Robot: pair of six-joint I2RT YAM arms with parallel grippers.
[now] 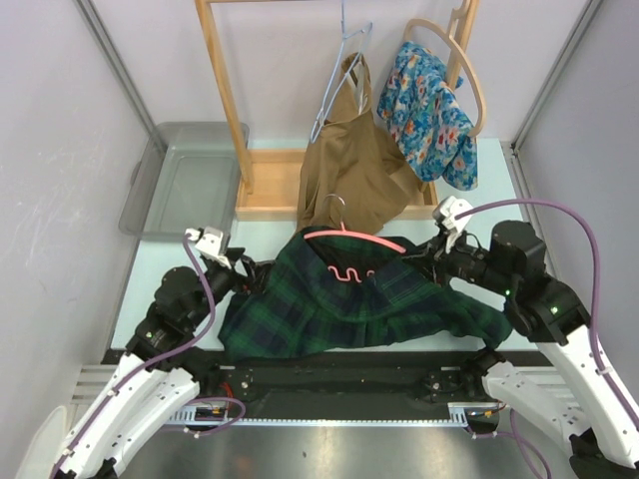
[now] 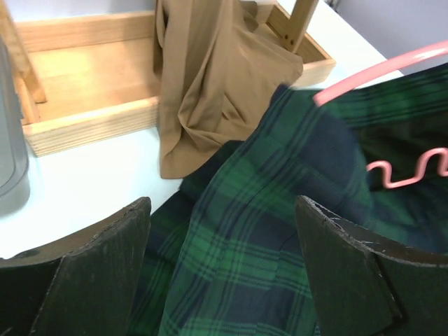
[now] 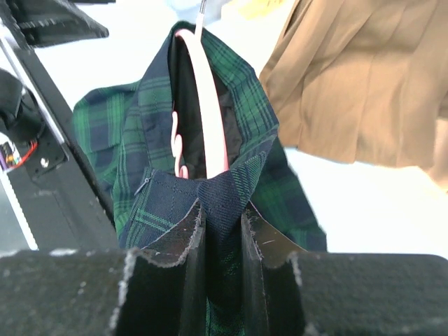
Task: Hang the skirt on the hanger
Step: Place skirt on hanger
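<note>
On the white table [image 1: 268,236], the right claw [image 3: 222,217] pinches the plaid skirt [image 1: 369,301].

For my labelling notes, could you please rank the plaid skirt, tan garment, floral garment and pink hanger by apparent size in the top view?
Largest to smallest:
1. plaid skirt
2. tan garment
3. floral garment
4. pink hanger
Depth differs, so true sizes are unsure.
</note>
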